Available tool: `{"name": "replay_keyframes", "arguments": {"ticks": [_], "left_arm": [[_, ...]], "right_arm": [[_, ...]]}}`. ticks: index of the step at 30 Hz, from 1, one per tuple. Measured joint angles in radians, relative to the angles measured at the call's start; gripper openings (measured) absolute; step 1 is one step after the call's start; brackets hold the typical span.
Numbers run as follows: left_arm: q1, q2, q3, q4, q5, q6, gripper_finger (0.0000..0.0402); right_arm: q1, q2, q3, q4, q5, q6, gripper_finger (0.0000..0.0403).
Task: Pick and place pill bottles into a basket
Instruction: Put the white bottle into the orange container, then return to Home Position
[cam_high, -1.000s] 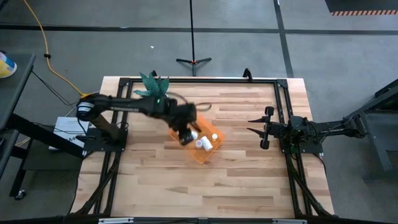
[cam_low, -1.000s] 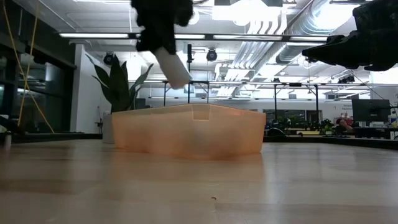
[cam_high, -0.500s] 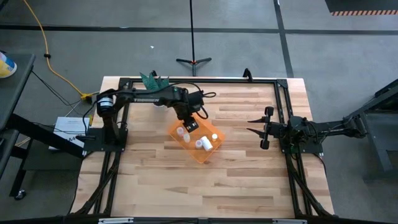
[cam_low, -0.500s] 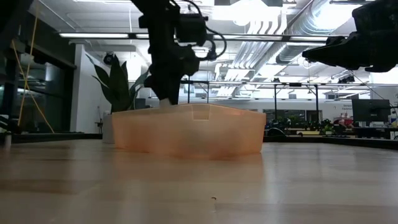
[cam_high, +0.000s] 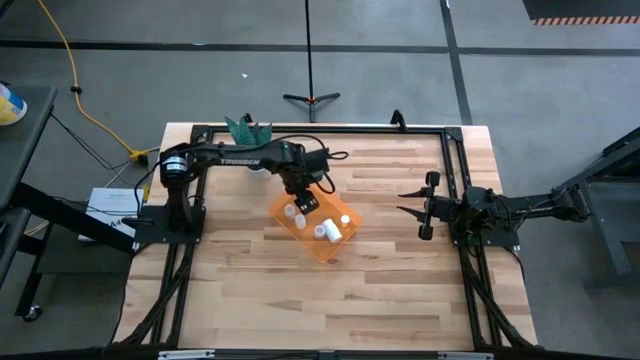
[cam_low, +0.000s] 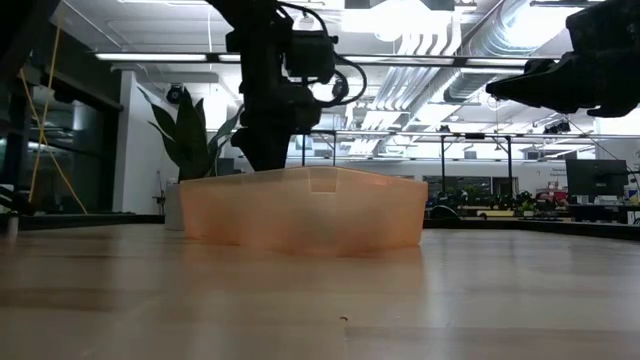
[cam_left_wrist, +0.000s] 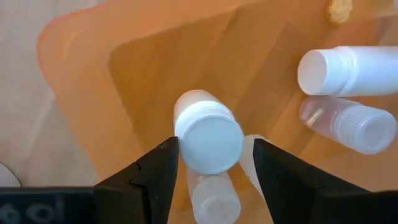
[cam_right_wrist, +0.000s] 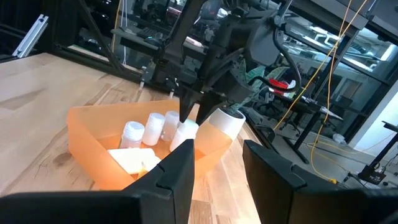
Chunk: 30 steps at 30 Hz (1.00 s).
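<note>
**Lowering a bottle into the orange basket**

Reaching down over the basket (cam_high: 315, 229), the left gripper (cam_left_wrist: 208, 177) stands inside its far-left side with a white-capped pill bottle (cam_left_wrist: 208, 137) upright between its jaws. In the left wrist view the jaws sit close on either side of the bottle, but a sliver of gap shows at each flank, so I cannot tell whether they pinch it or have just let go. The upright hold suits a straight drop, keeping the bottle clear of the basket wall.

Other pill bottles (cam_left_wrist: 348, 71) already lie on their sides on the basket floor, two of them touching one another toward the near side, and one more lies under the gripper. The high view shows about five white spots in the basket and none on the bare counter (cam_high: 400, 290), so the task looks close to done.

The right gripper (cam_high: 408, 211) waits well apart at the counter's right side, jaws spread and holding nothing, out of the left arm's way.

A potted plant (cam_high: 246, 130) stands at the counter's far-left corner.
</note>
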Motion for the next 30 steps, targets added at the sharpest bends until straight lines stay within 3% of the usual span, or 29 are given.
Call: {"name": "replay_keyframes", "arguments": {"ticks": [4, 8, 11, 14, 21, 30], "left_arm": [[0.002, 0.0, 0.011, -0.025, 0.009, 0.047, 0.0252], [0.007, -0.001, 0.106, -0.072, -0.021, 0.112, 0.0255], [-0.007, -0.024, 0.138, 0.008, -0.071, 0.19, 0.0245], [-0.029, -0.084, 0.102, 0.195, -0.085, 0.262, 0.0226], [-0.085, -0.238, -0.202, 0.606, -0.098, 0.348, 0.0165], [-0.09, -0.573, -0.855, 1.153, -0.185, 0.225, 0.0059]], "right_arm": [[0.0, 0.0, 0.0, 0.0, 0.0, 0.0, 0.0129], [0.0, 0.0, 0.0, 0.0, 0.0, -0.007, 0.0129], [0.0, 0.0, 0.0, 0.0, 0.0, -0.006, 0.0129], [0.0, 0.0, 0.0, 0.0, -0.002, 0.001, 0.0129], [0.0, 0.0, 0.0, -0.041, -0.008, 0.004, 0.0129], [0.0, 0.001, 0.0, -0.049, -0.007, 0.035, 0.0129]]}}
